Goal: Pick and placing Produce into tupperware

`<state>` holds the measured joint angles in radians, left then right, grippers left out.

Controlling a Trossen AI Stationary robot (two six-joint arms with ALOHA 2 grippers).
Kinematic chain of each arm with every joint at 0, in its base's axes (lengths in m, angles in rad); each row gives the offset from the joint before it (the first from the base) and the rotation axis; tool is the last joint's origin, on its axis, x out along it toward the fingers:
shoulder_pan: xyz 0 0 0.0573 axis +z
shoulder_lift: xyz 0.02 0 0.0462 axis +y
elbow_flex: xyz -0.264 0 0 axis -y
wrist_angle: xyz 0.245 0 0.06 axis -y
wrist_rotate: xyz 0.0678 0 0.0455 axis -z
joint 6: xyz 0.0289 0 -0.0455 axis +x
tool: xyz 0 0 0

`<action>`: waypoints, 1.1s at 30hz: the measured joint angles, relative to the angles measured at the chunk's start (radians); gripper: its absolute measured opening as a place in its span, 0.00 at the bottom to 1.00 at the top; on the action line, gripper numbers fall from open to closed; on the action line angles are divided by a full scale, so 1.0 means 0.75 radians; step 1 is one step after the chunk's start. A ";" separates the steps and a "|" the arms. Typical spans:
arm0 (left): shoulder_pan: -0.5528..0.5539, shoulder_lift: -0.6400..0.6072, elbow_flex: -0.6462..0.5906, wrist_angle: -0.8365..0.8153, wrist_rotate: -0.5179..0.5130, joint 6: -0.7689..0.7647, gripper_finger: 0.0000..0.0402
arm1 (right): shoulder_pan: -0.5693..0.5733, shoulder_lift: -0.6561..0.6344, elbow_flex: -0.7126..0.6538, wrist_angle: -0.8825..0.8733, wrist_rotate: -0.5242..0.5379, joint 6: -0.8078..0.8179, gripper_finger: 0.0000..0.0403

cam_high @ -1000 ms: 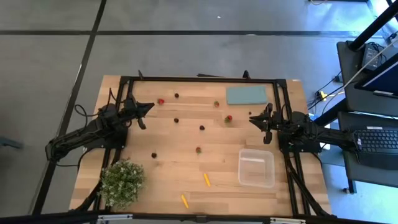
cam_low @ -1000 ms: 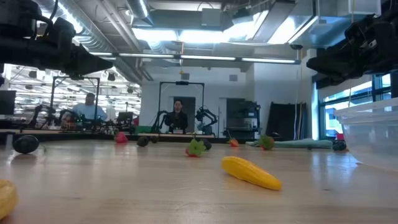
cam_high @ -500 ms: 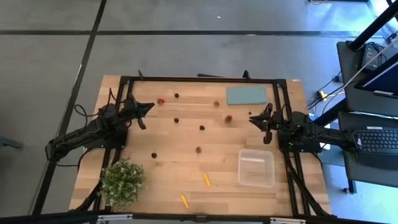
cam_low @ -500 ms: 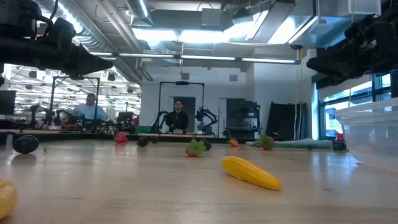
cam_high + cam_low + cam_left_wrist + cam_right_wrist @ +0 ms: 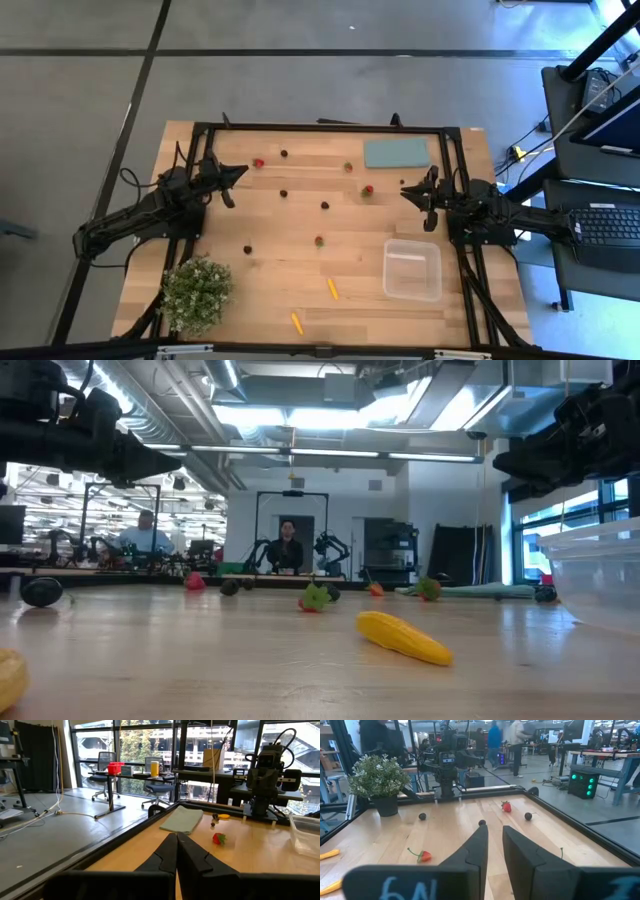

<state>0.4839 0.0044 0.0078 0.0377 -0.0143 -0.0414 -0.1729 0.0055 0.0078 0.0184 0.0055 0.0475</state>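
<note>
Nothing placed yet, by my read; the tupperware sits empty near the table's front right; two carrot sticks lie just left of it; berries and dark pieces scatter beyond; my right gripper hovers behind the box, slightly parted, holding nothing; my left gripper, far across, is clenched empty.

The surface carries scattered produce across its middle and far half, with two stick pieces lying toward the near edge. The tupperware sits at the near right, apparently with nothing in it. A flat slab lies at the far right, and a potted plant stands at the near left corner. The left gripper hangs over the far left, the right gripper over the right side, beyond the tupperware.
</note>
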 joint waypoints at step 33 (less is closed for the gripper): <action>0.000 0.000 0.000 0.000 -0.003 0.001 0.00 | 0.000 -0.001 0.000 0.077 -0.010 0.460 0.21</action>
<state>0.4842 0.0044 0.0075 0.0380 -0.0162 -0.0410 -0.1730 0.0051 0.0080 0.0762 -0.0017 0.3927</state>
